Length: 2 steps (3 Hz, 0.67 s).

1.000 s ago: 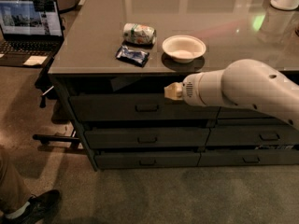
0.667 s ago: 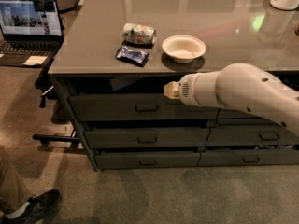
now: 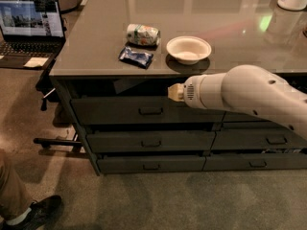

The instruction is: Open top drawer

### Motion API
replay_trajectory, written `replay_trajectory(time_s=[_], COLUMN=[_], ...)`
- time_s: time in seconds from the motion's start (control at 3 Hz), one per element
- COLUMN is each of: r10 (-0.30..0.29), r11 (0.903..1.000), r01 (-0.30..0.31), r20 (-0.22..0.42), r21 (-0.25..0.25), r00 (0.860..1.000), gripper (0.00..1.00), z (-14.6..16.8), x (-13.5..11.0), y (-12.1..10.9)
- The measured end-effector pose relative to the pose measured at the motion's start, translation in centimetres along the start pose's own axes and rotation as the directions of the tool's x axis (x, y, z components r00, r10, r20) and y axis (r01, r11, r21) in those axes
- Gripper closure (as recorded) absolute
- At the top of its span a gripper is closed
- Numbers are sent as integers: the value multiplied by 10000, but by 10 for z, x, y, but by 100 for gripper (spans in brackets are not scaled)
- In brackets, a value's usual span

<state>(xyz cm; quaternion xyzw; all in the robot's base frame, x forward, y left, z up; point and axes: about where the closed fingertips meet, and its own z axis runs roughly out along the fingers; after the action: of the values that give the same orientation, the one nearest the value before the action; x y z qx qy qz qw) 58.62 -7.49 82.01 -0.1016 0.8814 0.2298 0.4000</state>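
- Gripper [image 3: 175, 92] at frame centre, at the upper edge of the top drawer [image 3: 110, 111], right of its pull [image 3: 151, 111]; whether spread or closed is unclear.
- Bowl [image 3: 188, 49] just above.

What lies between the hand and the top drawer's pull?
Nothing: in the camera view, the hand sits under the counter edge, up and right of the pull on the top drawer, and only bare drawer front shows between them.

- On the counter [image 3: 91, 51]: can [image 3: 143, 34] behind packet [image 3: 136, 56], bowl [image 3: 188, 49] to their right.
- The top drawer [image 3: 108, 110] sits directly under it, above lower drawers [image 3: 120, 142].
- The gripper [image 3: 175, 92] is near its upper edge, right of the pull [image 3: 151, 111].
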Motion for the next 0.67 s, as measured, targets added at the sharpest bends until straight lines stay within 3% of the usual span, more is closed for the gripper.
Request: replay_trajectory(time_s=[0.67], r10=[454], r11=[9974], r01=[-481], r20=[499], r21=[539], r00=[9977], gripper=[100], z=[44], x=[24], y=[-35])
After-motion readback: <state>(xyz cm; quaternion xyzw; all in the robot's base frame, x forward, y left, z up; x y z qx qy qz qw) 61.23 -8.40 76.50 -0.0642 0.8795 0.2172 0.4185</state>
